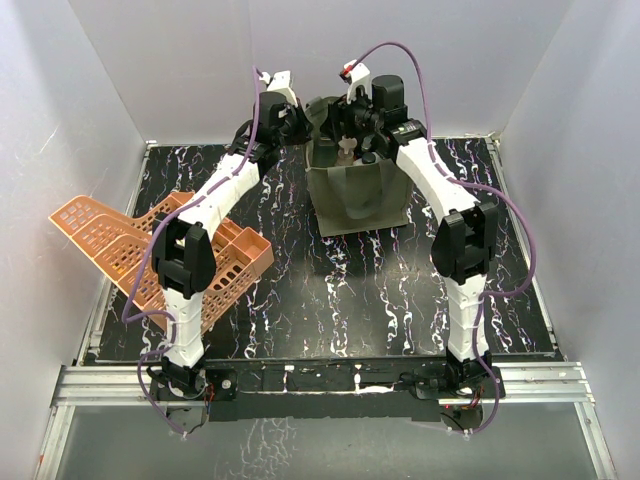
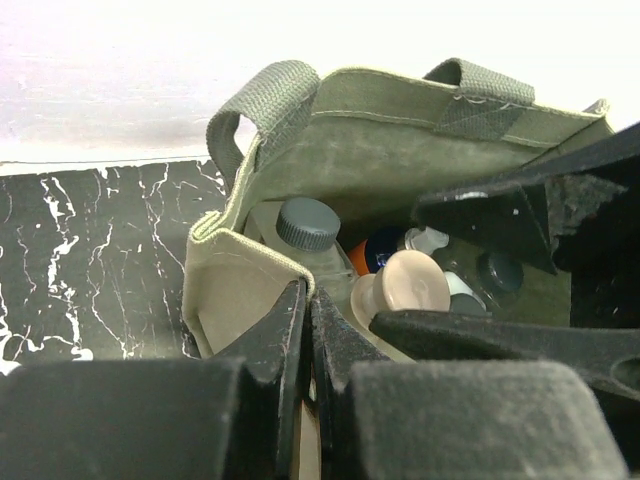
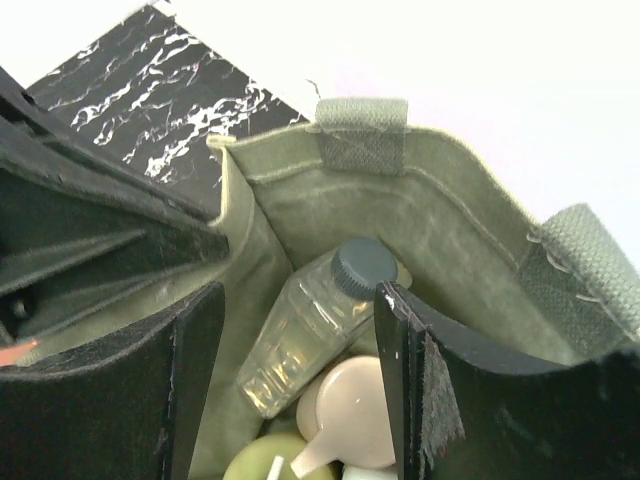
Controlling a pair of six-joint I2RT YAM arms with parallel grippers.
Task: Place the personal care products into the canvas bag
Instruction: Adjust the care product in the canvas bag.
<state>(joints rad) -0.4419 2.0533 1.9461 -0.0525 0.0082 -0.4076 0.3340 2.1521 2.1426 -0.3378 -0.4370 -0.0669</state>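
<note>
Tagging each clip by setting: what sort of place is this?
Probably a lab robot test cell, not a home: plain white walls box in a black marbled table, two arms are bolted to a metal rail, and the canvas bag and orange baskets look staged.

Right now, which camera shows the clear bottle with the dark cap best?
Right wrist: the clear bottle shows nearly whole, cap to base, leaning inside the canvas bag. Left wrist shows only its cap and shoulder. In top external it cannot be made out.

Both arms reaching forward, left tool [image 2: 307, 300] pinched, right tool [image 3: 300, 300] spread
</note>
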